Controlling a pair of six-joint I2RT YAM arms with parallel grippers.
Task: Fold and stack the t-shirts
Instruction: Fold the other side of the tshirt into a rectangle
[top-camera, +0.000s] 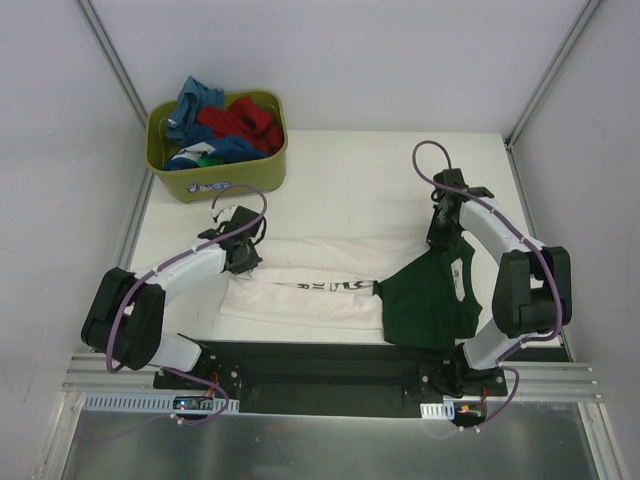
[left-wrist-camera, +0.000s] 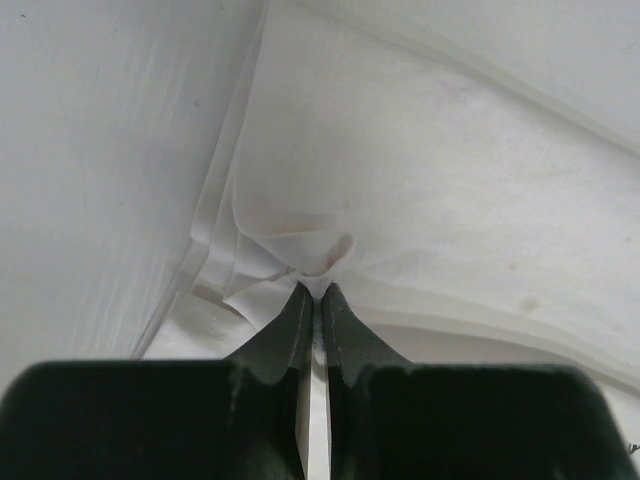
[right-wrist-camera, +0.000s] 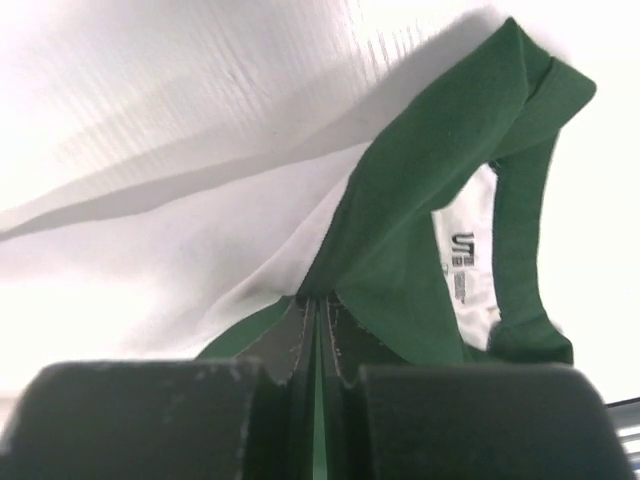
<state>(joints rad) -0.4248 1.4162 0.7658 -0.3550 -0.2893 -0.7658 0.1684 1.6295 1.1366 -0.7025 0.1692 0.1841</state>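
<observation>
your left claw (top-camera: 243, 257) at 9 o'clock and right claw (top-camera: 443, 240) at 3 both clamp the cream cotton t-shirt with dark green sleeves (top-camera: 310, 298), likely for folding.

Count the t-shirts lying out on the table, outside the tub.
1: the cream and green shirt, spread along the near side, pinched by the left claw and right claw. Other shirts are heaped in the tub, some possibly hidden.

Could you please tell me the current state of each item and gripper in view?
cream t-shirt: lying partly folded, held at both ends.
left gripper: shut on the cream t-shirt's cream edge.
right gripper: shut on its dark green cloth near the collar.
blue, red and green shirts: heaped unfolded in the tub.
olive-green tub: upright, full.
</observation>
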